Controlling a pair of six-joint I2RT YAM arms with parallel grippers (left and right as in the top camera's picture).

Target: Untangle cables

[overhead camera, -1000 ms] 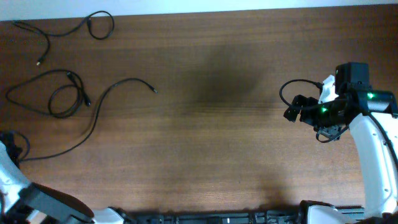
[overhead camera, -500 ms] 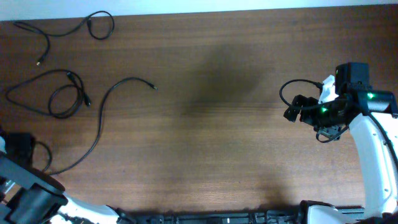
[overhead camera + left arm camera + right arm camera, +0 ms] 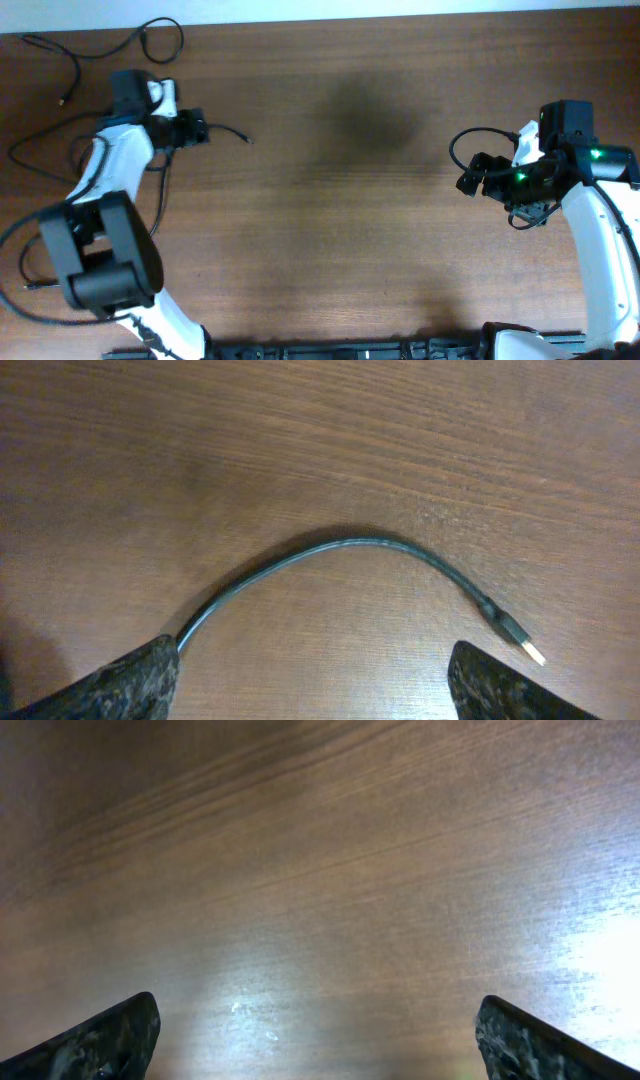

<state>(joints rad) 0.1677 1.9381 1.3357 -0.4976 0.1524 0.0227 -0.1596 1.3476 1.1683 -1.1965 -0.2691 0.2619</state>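
Observation:
Three thin black cables lie apart at the table's left. One cable loops at the top left corner. A second cable is partly hidden under my left arm. The third cable ends in a small plug. My left gripper hovers open just left of that plug. In the left wrist view this cable arcs from beside my left fingertip to its plug, and nothing sits between the jaws of the left gripper. My right gripper is open over bare wood.
The dark wooden table runs to a pale back edge at the top of the overhead view. My left arm's base stands at the lower left, and my right arm fills the right side.
My left arm has swung from the lower left corner up over the cables to the third cable's plug end. The right arm has not moved.

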